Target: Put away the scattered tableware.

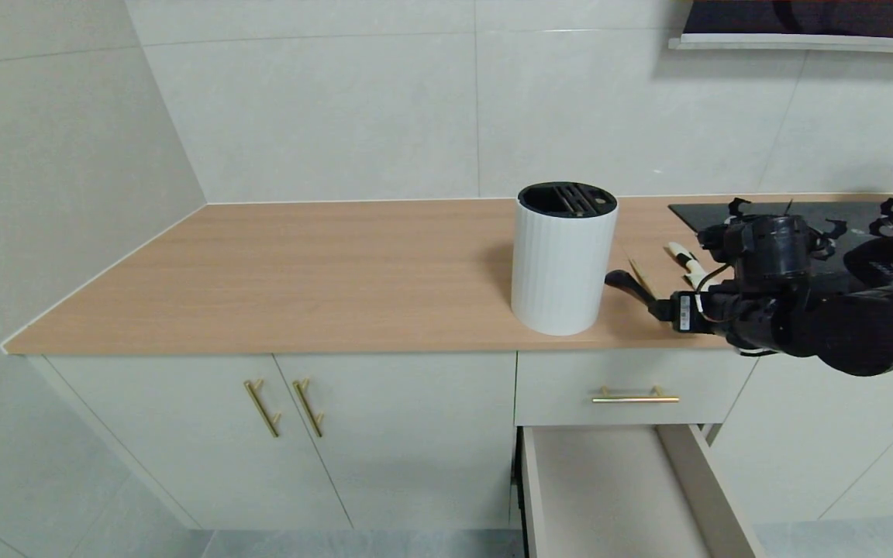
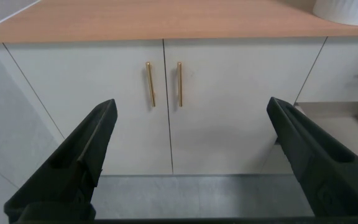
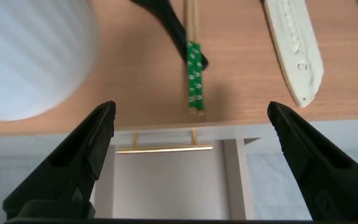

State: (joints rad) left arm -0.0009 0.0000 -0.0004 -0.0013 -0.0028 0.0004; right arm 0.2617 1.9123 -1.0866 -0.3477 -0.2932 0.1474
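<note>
Risk: chopsticks (image 3: 194, 68) sit at the counter (image 1: 299, 271) lip and could get flicked off.
They lie flat between the white holder (image 1: 563, 267) and a white knife (image 3: 294, 50), with the black spoon (image 3: 166, 25) handle crossing them. Right gripper (image 3: 191, 112) hovers over them, fingers wide open, empty. A skewed pinch may snag the spoon or split the pair. Left gripper (image 2: 191, 109) is low by the cabinet doors (image 2: 166, 118), fingers wide open, empty.
</note>
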